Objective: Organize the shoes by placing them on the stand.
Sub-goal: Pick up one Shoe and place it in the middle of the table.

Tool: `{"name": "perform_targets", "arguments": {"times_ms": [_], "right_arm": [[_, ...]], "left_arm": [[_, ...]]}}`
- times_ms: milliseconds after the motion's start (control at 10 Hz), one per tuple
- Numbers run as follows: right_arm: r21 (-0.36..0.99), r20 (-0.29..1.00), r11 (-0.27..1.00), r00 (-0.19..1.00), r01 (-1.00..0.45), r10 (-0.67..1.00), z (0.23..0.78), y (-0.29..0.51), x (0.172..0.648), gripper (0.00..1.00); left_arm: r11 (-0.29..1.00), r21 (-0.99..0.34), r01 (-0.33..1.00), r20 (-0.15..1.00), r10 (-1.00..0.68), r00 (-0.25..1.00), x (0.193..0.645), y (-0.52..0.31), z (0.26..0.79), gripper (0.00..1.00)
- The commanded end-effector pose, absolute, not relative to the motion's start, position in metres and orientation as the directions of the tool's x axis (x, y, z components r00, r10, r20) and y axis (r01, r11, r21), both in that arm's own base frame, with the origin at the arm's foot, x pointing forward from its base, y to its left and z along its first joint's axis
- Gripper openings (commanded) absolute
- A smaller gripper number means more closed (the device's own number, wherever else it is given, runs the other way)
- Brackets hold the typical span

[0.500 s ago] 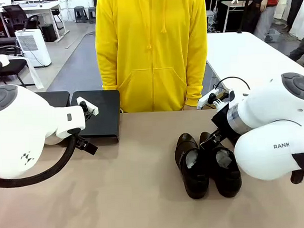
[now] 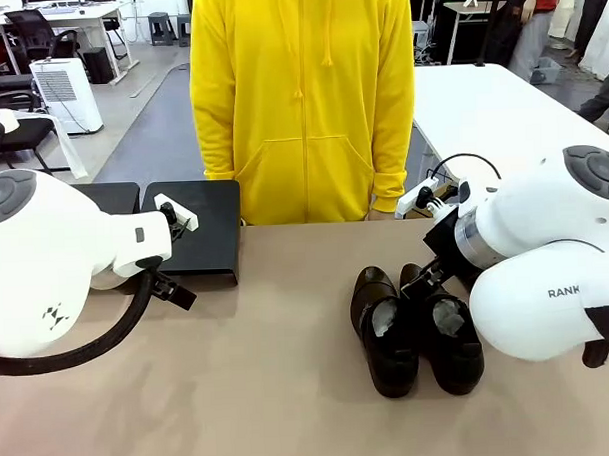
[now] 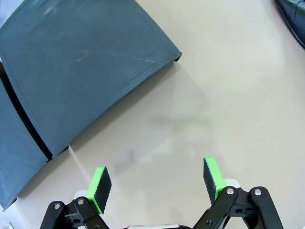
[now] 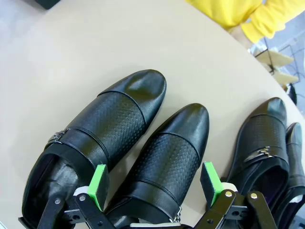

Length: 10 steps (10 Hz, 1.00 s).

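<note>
- The stand (image 2: pixel 200 237) is a flat, matte-black slab with a rounded, downturned front lip. In the left wrist view its top shows faint scuffs and a seam between two panels.
- The left claw (image 3: pixel 156 183) hangs open with its green pads wide apart. It grips nothing and is over the bare beige counter (image 3: pixel 228 105), just off the stand's front corner.
- The shoes (image 4: pixel 119 119) sit on the counter well to the robot's right of the stand, in two side-by-side pairs. All four are glossy black leather with rounded toes and perforated vamps, and a small metal buckle shows on at least three.
- Dark, shiny insoles show in the openings of the pair nearer the stand.
- The right claw (image 4: pixel 154 183) is open over that pair's heel ends, with one shoe between its pads. I cannot tell whether the pads touch the leather.
- A person in a yellow hoodie (image 2: pixel 300 108) stands behind the counter, just right of the stand.
</note>
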State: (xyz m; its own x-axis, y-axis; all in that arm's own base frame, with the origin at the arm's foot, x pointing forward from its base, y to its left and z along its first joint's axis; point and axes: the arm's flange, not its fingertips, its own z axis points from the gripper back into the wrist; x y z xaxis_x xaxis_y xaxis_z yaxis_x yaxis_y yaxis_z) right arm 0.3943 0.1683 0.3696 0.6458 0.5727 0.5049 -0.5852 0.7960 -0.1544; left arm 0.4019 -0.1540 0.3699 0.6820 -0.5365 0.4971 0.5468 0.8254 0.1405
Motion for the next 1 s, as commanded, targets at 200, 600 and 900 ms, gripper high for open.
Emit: {"name": "perform_targets", "arguments": {"times_ms": [200, 600, 900], "right_arm": [[-0.154, 0.506, 0.797, 0.646, -0.585, 0.572, 0.370, 0.168, 0.394, 1.00], [-0.154, 0.506, 0.797, 0.646, -0.585, 0.572, 0.370, 0.168, 0.394, 1.00], [-0.062, 0.557, 0.816, 0.658, -0.575, 0.506, 0.410, 0.132, 0.385, 1.00]], "left_arm": [[0.827, 0.139, 0.544, 0.498, -0.533, 0.684, 0.402, -0.153, 0.370, 1.00], [0.827, 0.139, 0.544, 0.498, -0.533, 0.684, 0.402, -0.153, 0.370, 1.00], [0.842, 0.137, 0.522, 0.533, -0.507, 0.677, 0.398, -0.134, 0.394, 1.00]]}}
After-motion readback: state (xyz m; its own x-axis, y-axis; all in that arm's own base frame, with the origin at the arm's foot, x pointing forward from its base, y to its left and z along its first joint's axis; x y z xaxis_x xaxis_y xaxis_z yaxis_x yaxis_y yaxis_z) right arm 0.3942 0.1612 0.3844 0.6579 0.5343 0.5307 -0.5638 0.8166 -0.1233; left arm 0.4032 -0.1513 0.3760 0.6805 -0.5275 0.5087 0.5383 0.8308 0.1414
